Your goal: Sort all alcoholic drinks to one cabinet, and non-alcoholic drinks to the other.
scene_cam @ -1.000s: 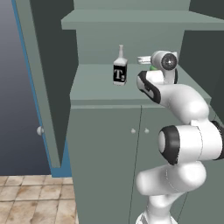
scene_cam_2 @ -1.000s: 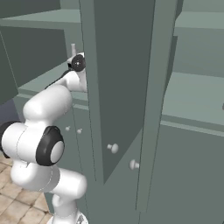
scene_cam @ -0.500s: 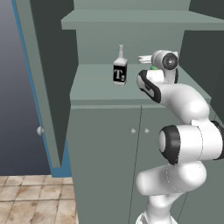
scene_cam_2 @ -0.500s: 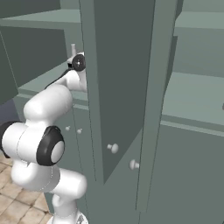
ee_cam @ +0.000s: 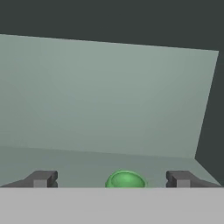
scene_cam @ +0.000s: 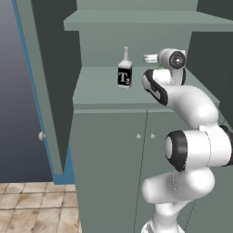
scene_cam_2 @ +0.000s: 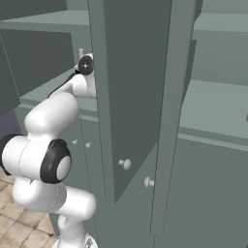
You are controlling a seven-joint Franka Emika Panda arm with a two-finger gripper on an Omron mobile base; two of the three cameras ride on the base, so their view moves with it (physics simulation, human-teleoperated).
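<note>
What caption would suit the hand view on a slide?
Open gripper inside the cabinet, its fingertips wide apart either side of the green glass bottle.

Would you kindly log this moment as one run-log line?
gripper: open | green glass bottle: between fingertips, unheld | black-labelled bottle: upright on cabinet shelf

White glossy arm (scene_cam: 191, 136) of rounded, tubular links, with black bands at joints. Round black-and-grey cap on wrist joint (scene_cam: 176, 59). Gripper (ee_cam: 113, 179) with two small, dark grey, blocky finger tips (ee_cam: 41, 178).
</note>
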